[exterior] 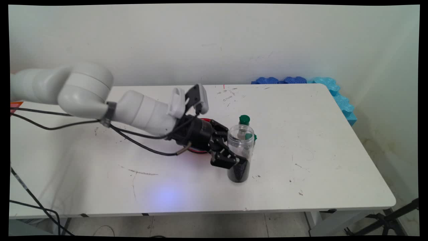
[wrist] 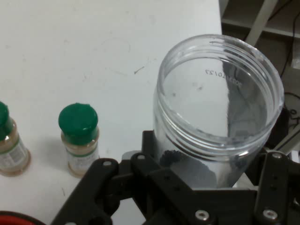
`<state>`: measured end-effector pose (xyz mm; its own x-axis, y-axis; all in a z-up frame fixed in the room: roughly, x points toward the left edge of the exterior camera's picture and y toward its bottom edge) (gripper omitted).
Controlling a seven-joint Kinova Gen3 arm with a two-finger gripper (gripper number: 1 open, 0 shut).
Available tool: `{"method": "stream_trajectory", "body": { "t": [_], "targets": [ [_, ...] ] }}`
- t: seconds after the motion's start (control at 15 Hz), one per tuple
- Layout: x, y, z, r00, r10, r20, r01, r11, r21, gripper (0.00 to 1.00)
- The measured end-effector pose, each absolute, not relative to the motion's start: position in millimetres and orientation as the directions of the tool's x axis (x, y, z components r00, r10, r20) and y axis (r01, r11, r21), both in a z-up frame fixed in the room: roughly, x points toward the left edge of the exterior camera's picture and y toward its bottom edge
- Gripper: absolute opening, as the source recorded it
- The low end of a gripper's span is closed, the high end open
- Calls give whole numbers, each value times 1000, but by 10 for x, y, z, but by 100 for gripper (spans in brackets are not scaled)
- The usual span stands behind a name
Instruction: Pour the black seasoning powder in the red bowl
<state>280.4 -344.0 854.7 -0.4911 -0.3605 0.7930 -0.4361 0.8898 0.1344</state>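
The worktop point(exterior: 317, 160) is white and scuffed, with blue foam pieces point(exterior: 337, 93) lying along its far right corner and right edge. The white arm point(exterior: 100, 100) reaches in from the left side, low over the worktop's middle, with black cables point(exterior: 140, 144) hanging from it. Its black hand point(exterior: 234, 157) is closed on a clear jar point(exterior: 240, 154), one finger on each side of the jar's lower half. The jar is held upright above the middle of the worktop, a little toward the near edge; it has no lid, its threaded mouth is open, and a dark granular fill sits in its bottom part. In the hand view the jar point(wrist: 218, 108) rises tilted between the hand's black links point(wrist: 187, 197), and a printed date shows through its wall. Just behind the hand, on the side toward the arm, part of a red round thing point(exterior: 200, 151) shows; what it is cannot be told. Two small spice bottles with green caps stand just beyond the jar, toward the far edge: one point(exterior: 244, 121) clear of it, the other point(exterior: 250, 137) seen partly through the jar's wall. In the hand view the same bottles point(wrist: 78, 138) stand side by side, apart from each other, holding tan powder.
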Motion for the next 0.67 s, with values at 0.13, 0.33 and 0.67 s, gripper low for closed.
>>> {"method": "stream_trajectory", "body": {
  "t": [0.13,0.33,0.67],
  "targets": [
    [2858,-3413,8737,-487,-360,796,-428,893,143,0],
    [2960,-3386,8981,-484,-385,786,-430,887,170,0],
    [3130,-3410,9294,-479,-420,771,-447,872,198,0]
  ]
}}
